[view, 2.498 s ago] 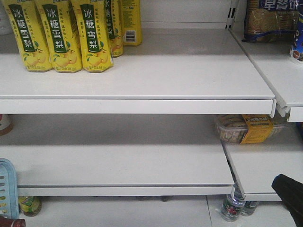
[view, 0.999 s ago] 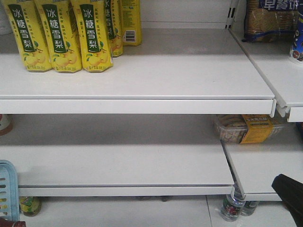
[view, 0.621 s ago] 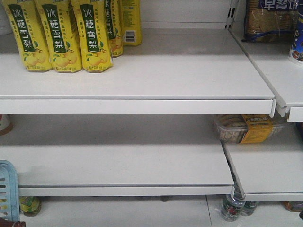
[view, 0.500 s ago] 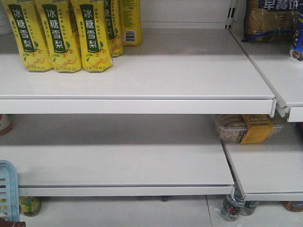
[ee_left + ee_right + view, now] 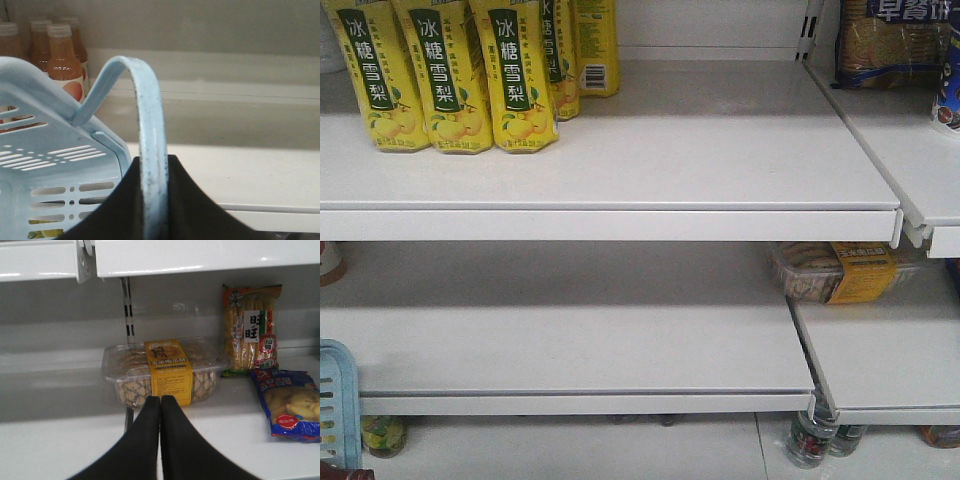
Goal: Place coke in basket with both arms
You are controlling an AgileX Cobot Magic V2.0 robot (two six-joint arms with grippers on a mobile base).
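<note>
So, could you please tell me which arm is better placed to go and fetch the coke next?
The right. Its end effector is shut and empty, facing the shelf. The left end effector holds the basket by its handle. No coke is visible.

The left gripper [image 5: 154,200] fills the bottom middle of the left wrist view, its black fingers [image 5: 192,205] pressed on either side of the pale blue handle [image 5: 150,150] of the basket [image 5: 55,170]. The handle arches up out of the grip and curves down leftward to join the basket's rim. The basket takes up the lower left, its slotted wall facing the camera, with something yellow-green showing through the lowest slots. Behind the basket, at the back left corner of a white shelf [image 5: 250,175], stand several bottles of orange-coloured drink [image 5: 62,55] with pale caps, close together.
</note>
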